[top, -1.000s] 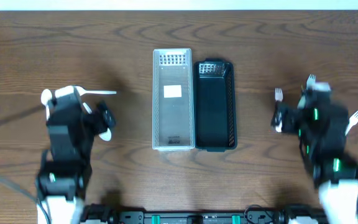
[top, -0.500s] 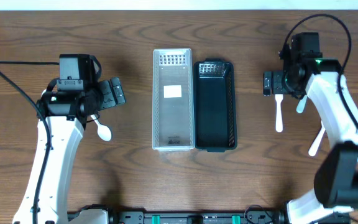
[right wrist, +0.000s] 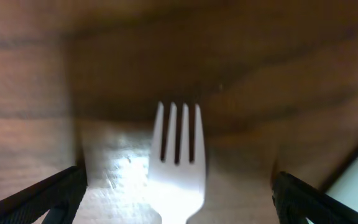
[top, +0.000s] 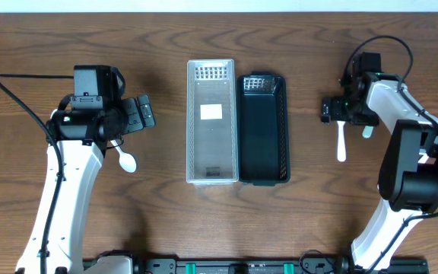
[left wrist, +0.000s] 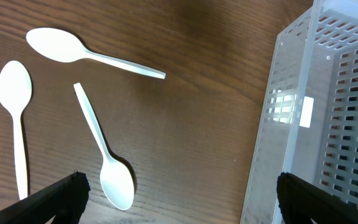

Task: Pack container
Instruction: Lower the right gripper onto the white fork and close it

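While the right pincer is hanging with fingers apart on either side of a white fork lying on the wooden surface, the left pincer is hovering, likewise spread wide, above white spoons beside the clear container.

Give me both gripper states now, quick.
Left gripper: open, holding nothing.
Right gripper: open, straddling a white plastic fork that lies on the table, not clamped.
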Available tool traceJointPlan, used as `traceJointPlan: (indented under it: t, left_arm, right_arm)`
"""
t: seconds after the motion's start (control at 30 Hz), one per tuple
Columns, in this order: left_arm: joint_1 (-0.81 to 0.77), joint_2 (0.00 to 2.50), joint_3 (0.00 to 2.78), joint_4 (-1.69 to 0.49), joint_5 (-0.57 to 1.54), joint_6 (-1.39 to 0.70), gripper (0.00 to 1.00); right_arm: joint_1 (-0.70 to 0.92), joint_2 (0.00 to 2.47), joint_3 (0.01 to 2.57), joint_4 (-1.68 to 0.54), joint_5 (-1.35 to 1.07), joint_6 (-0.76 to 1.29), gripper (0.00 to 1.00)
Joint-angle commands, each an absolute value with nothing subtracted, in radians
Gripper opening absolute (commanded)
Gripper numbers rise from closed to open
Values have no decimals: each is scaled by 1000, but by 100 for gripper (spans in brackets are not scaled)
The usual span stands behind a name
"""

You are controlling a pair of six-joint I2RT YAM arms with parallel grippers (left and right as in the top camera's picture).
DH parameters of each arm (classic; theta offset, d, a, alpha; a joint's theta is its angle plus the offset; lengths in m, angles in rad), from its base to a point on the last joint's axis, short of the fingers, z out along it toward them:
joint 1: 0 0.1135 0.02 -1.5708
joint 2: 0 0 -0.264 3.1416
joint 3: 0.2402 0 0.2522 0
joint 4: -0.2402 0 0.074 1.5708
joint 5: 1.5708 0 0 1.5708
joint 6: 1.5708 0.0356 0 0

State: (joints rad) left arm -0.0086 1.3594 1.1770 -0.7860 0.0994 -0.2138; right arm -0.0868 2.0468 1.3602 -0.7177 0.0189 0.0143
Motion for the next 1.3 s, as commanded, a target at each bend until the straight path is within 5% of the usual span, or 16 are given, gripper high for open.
traceJointPlan:
  t: [0.0, 0.17, 0.37, 0.7, 1.27]
  left_arm:
    - [-9, 1359, 1195, -789, 105, -223, 98]
    - [-9, 1359, 1195, -789, 105, -223, 98]
    - [-9, 1359, 1195, -789, 105, -223, 98]
    - [-9, 1359, 1195, -789, 105, -223, 98]
    - [-9, 1359, 1195, -789, 105, -223, 98]
  right_arm:
    - [-84, 2093, 1367, -694, 14, -1, 99]
    - [-84, 2113, 1367, -687, 14, 6, 98]
    - [-84, 2114, 1366, -719, 14, 35, 70]
    - [-84, 2114, 1366, -733, 15, 41, 42]
    - [-84, 2094, 1371, -742, 14, 41, 13]
